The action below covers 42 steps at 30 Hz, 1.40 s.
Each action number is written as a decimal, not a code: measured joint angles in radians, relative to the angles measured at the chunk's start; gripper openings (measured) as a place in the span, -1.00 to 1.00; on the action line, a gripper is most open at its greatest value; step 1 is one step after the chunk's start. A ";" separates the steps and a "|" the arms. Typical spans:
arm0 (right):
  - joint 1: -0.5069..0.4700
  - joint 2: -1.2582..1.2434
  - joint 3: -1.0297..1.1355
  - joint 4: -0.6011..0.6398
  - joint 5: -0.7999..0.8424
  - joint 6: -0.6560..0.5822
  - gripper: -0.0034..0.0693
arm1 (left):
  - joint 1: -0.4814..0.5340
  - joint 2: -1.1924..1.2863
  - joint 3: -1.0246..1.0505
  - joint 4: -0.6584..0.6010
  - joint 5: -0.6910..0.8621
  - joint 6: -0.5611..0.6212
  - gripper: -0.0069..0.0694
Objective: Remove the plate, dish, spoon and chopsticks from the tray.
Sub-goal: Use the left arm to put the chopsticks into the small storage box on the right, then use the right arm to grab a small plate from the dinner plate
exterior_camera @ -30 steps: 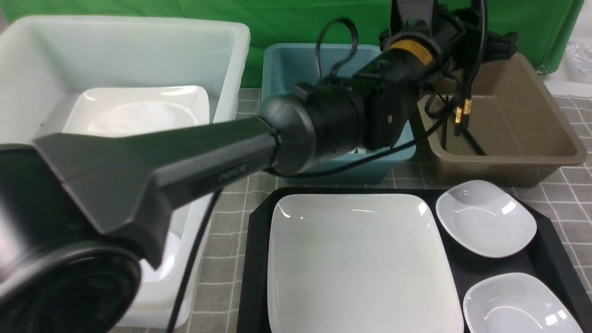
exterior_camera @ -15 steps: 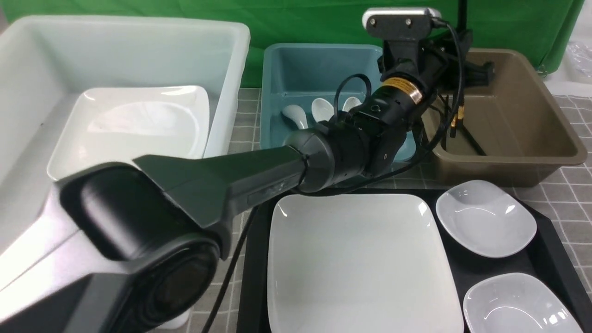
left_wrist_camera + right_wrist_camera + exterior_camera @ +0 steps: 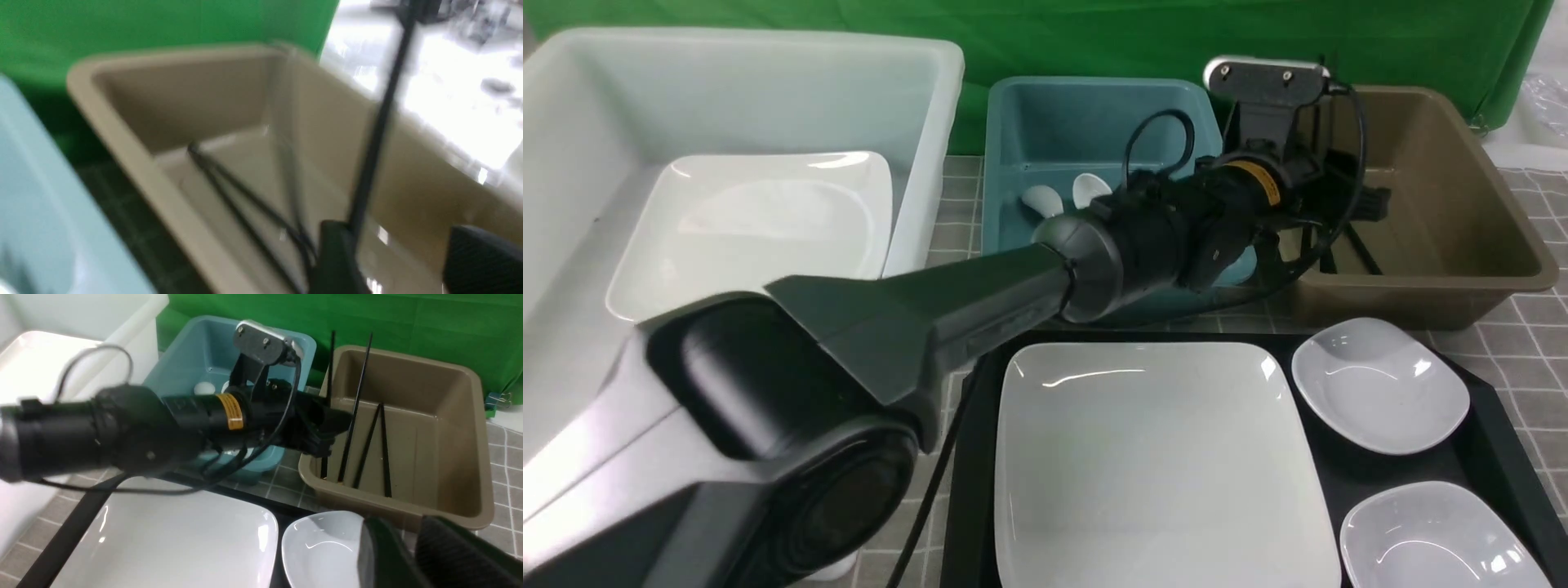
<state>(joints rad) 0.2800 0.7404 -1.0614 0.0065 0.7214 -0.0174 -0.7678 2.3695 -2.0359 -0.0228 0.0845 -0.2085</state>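
The left gripper [image 3: 398, 257], jaws parted, stands over the near left part of the brown tub [image 3: 1437, 282], two of the chopsticks [image 3: 354, 416] leaning steeply beside it, long axes upright, the blue tub [image 3: 1086, 122] adjoining left, so withdrawal should avoid dragging them.

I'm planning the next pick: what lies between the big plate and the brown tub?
Only the tray's black rim and a strip of gray tiled surface, seen in the right wrist view.
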 joint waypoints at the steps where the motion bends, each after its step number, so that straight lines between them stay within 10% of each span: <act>1: 0.000 0.000 0.000 0.000 0.000 0.000 -0.44 | 0.000 -0.004 0.000 0.002 0.014 0.001 0.23; 6: 0.000 0.000 0.000 0.000 0.003 0.009 -0.44 | 0.000 -0.174 -0.005 0.023 0.321 0.021 0.25; 15: 0.000 0.000 0.000 0.000 0.003 0.030 -0.44 | 0.000 -0.364 -0.012 0.047 0.589 0.216 -0.77; 26: 0.000 0.007 0.000 0.000 0.067 0.051 -0.43 | 0.000 -0.374 0.002 0.098 1.093 0.200 -0.82; 42: 0.000 0.162 0.084 0.070 0.364 -0.056 -0.36 | 0.000 -0.803 0.831 -0.122 0.974 0.070 -0.82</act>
<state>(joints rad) 0.2800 0.9027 -0.9778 0.0765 1.0853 -0.0738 -0.7678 1.5660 -1.2050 -0.1448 1.0582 -0.1382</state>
